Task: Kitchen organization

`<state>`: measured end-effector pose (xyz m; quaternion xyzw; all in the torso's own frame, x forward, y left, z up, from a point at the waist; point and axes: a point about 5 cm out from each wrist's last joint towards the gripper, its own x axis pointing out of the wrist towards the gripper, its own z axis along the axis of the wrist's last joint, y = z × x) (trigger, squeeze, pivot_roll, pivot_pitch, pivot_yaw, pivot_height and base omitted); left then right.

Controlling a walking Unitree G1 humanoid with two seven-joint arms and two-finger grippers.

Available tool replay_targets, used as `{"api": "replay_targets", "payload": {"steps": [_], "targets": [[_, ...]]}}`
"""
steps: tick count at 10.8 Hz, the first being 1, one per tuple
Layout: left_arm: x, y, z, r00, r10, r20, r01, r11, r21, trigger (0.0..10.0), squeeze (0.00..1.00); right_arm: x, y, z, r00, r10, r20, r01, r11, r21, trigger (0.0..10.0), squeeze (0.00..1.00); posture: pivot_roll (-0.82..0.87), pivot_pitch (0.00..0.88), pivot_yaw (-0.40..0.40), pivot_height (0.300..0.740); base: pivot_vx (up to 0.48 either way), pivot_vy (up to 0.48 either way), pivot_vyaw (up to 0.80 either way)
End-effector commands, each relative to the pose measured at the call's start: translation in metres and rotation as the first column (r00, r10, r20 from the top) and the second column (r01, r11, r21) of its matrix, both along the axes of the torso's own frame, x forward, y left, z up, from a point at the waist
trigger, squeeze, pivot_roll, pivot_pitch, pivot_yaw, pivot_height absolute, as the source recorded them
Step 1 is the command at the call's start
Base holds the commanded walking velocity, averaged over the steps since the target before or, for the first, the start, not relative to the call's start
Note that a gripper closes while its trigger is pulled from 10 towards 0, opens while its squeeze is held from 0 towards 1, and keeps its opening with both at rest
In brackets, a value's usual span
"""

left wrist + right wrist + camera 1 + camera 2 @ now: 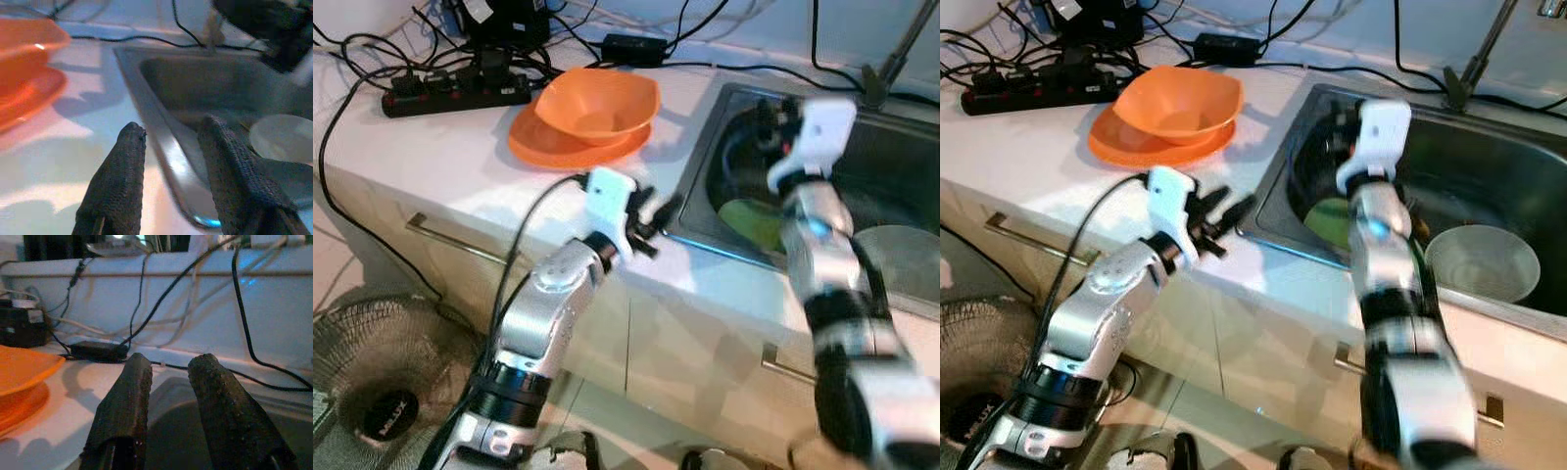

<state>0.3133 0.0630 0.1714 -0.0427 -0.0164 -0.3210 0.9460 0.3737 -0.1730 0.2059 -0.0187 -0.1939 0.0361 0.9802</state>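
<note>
The robot stands at a white counter [431, 157] with a steel sink [1503, 176] set into it, both arms raised. Its left gripper [658, 217] hovers just above the counter's front strip, right beside the sink's near left corner, its two black fingers [117, 186] spread a little with nothing between them; from the left wrist view they straddle the sink's rim. The right gripper [168, 401] is up over the left part of the basin, pointing toward the back wall, and its fingers stand a narrow gap apart, empty too. On the counter to the left of the sink sits an orange bowl [599, 103] resting on an orange plate [563, 147] (the bowl is squarish, with soft corners). Down in the sink lies a green dish [1330, 220], partly hidden behind the right arm, and near it, toward the right, a pale translucent bowl [1482, 262] standing upright. A faucet [1477, 54] rises at the back edge of the sink. To the left of the orange dishes a black power strip [455, 93] lies along the counter, with black cables [372, 49] tangled about it and a black adapter brick [632, 49] near the wall. Below the counter are pale cabinet fronts with a metal handle [460, 245], and a floor fan [382, 382] lies on the floor at the lower left.
</note>
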Motion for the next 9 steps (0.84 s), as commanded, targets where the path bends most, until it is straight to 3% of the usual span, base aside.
{"api": "replay_targets", "payload": {"steps": [1, 4, 6, 9], "targets": [[0.002, 0.003, -0.002, 0.999, 0.033, 0.006, -0.033, 0.999, 0.008, 10.0, 0.00, -0.005, 0.003, 0.009, 0.999, 0.024, 0.040, -0.025, 1.000, 0.008, 10.0, 0.00, 0.03, 0.046, 0.002, 0.740, 0.000, 0.000, 0.00], [0.004, 0.008, -0.002, 0.995, 0.083, 0.051, -0.085, 0.996, 0.027, 10.0, 0.00, -0.031, 0.008, -0.011, 0.998, 0.067, -0.010, -0.066, 0.997, 0.029, 10.0, 0.00, 0.02, 0.050, 0.004, 0.740, 0.000, 0.000, 0.00], [0.010, 0.015, 0.005, 0.984, 0.130, 0.125, -0.140, 0.987, 0.078, 10.0, 0.00, -0.038, 0.018, -0.020, 0.995, 0.083, -0.048, -0.079, 0.995, 0.068, 10.0, 0.00, 0.02, 0.062, 0.009, 0.740, 0.000, 0.000, 0.00], [0.030, 0.036, 0.029, 0.940, 0.165, 0.299, -0.240, 0.942, 0.235, 10.0, 0.00, -0.046, 0.036, -0.039, 0.984, 0.107, -0.139, -0.089, 0.988, 0.127, 10.0, 0.00, 0.03, 0.072, 0.023, 0.740, 0.000, 0.000, 0.00]]}}
